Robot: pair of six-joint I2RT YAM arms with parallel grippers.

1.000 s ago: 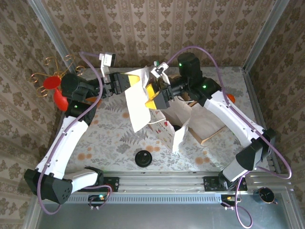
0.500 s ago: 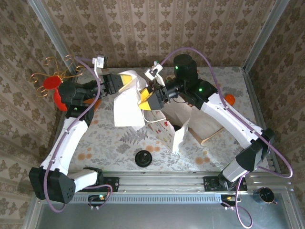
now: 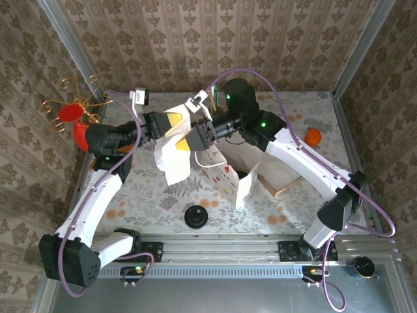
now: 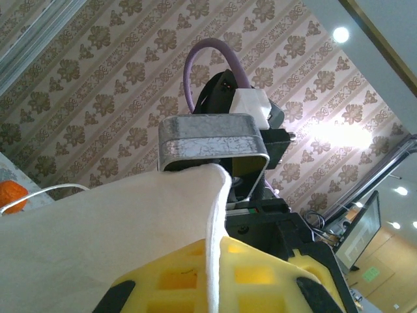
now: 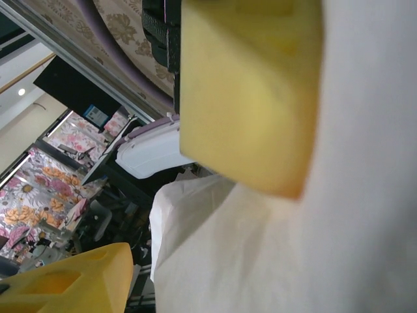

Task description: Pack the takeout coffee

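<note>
A white paper bag [image 3: 172, 149] hangs in the air above the left-middle of the table. My left gripper [image 3: 174, 121] is shut on the bag's upper edge; in the left wrist view the paper [image 4: 98, 228] is pinched between the yellow pads [image 4: 273, 277]. My right gripper [image 3: 190, 139] sits against the bag from the right and is open: its fingers [image 5: 247, 98] stand far apart with white paper [image 5: 293, 261] between them. A round black lid [image 3: 195, 216] lies near the front edge; from above I cannot tell whether a cup is under it.
A second white bag with a printed pattern [image 3: 226, 177] and a brown bag [image 3: 257, 156] stand at the centre right, with a dark round shape [image 3: 242, 175] between them. An orange ball [image 3: 313, 136] lies at the far right. A red ornament on a wire stand [image 3: 70, 114] is at the far left.
Both grippers have moved left and slightly toward the front with the white bag. The bag's hanging part has folded and swung lower.
</note>
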